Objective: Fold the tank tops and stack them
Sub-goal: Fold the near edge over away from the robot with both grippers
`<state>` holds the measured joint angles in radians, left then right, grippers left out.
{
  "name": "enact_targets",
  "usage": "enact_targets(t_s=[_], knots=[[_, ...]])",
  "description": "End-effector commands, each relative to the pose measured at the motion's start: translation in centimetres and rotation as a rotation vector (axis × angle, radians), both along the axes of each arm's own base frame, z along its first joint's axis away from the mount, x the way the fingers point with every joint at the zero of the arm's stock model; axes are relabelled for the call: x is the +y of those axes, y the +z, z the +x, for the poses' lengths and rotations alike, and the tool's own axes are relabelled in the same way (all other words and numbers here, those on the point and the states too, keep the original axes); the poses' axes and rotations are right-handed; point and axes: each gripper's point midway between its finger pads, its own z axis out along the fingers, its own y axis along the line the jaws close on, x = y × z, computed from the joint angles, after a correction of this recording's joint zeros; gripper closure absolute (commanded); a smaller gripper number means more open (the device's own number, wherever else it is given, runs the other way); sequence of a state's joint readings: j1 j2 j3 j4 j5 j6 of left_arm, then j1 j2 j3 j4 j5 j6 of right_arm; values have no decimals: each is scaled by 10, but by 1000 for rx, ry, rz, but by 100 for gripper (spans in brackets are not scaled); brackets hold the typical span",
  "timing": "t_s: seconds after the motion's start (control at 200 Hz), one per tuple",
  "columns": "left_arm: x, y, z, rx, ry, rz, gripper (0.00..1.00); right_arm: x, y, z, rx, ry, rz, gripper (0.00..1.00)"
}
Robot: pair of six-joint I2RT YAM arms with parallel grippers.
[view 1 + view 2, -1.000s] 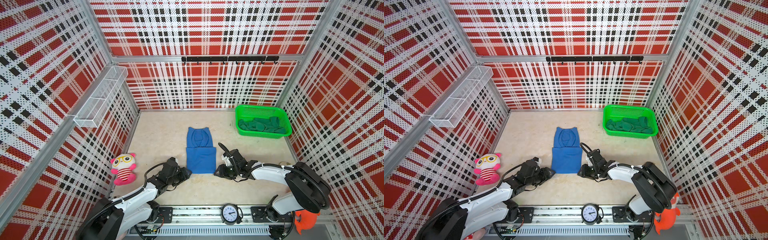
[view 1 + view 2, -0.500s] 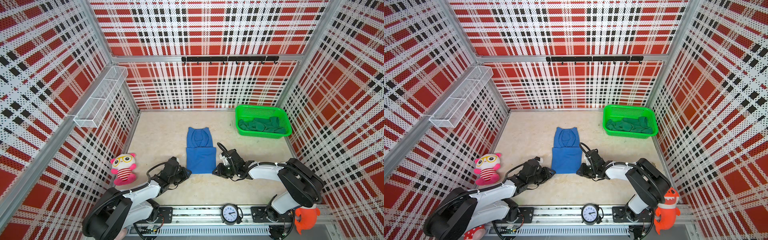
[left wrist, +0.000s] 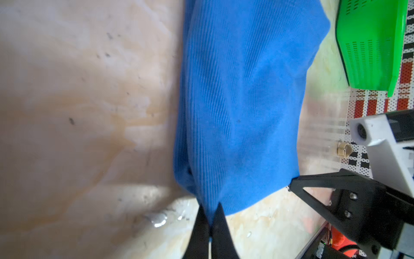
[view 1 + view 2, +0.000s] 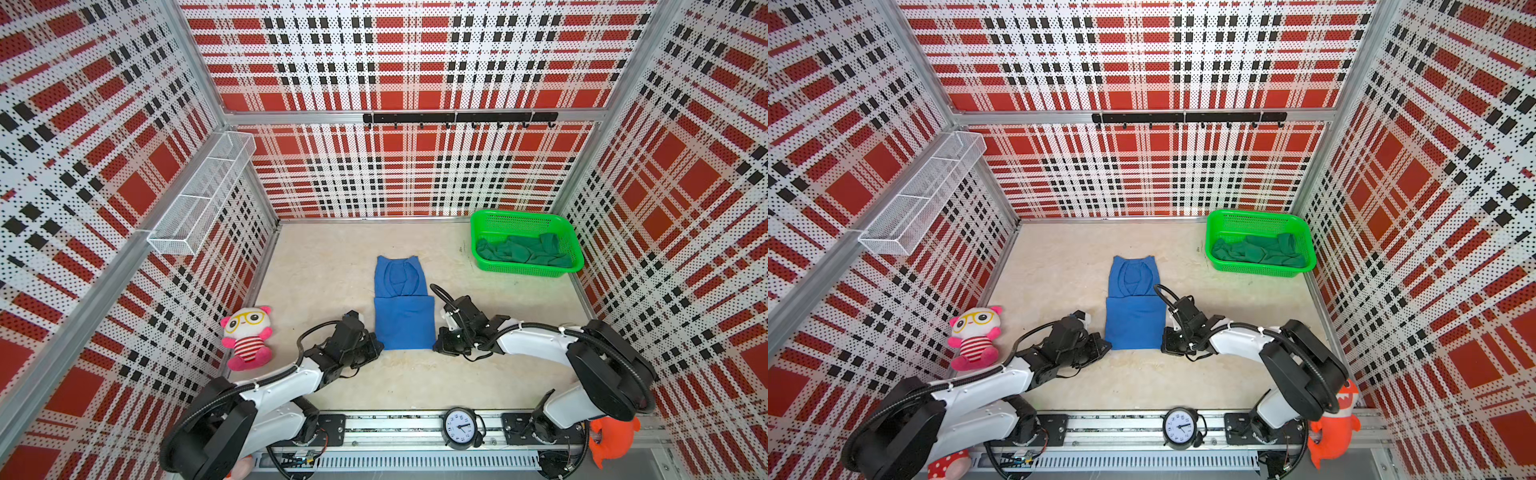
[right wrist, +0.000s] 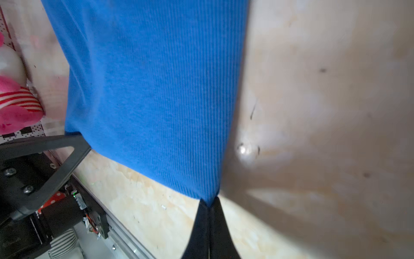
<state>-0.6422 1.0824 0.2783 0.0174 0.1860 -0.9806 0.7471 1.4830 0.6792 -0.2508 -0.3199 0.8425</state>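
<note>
The royal blue tank top [image 4: 403,316] [image 4: 1133,311] lies partly folded in the middle of the floor, straps toward the back wall. My left gripper [image 4: 376,347] [image 3: 210,209] is shut on its near left corner [image 3: 207,201]. My right gripper [image 4: 436,343] [image 5: 209,203] is shut on its near right corner. Each wrist view shows blue ribbed cloth [image 5: 156,89] pinched between black fingertips [image 5: 201,215]. The dark green tank top [image 4: 523,251] [image 4: 1258,251] lies crumpled in the green basket [image 4: 484,220] [image 4: 1219,220] at the back right.
A pink plush toy [image 4: 247,336] [image 4: 973,338] sits by the left wall. A white wire shelf [image 4: 203,195] hangs on the left wall and a black hook rail [image 4: 457,118] on the back wall. A clock [image 4: 459,428] and an orange toy [image 4: 611,436] sit at the front rail.
Both grippers closed from open onto the near corners of the blue tank top. The arms have barely shifted otherwise.
</note>
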Motion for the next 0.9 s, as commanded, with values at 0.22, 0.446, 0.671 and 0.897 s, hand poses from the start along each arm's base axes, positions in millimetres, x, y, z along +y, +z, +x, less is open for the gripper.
enact_targets(t_s=[0.22,0.446,0.671,0.897], knots=[[5,62,-4,-80,40,55,100,-8,64,-20,-80,167,-90,100],[12,93,26,-147,-8,166,100,-3,97,19,-192,197,-139,100],[26,107,77,-209,-23,250,100,-2,113,69,-280,240,-185,100],[26,115,130,-256,-57,292,100,4,116,120,-317,275,-209,100]])
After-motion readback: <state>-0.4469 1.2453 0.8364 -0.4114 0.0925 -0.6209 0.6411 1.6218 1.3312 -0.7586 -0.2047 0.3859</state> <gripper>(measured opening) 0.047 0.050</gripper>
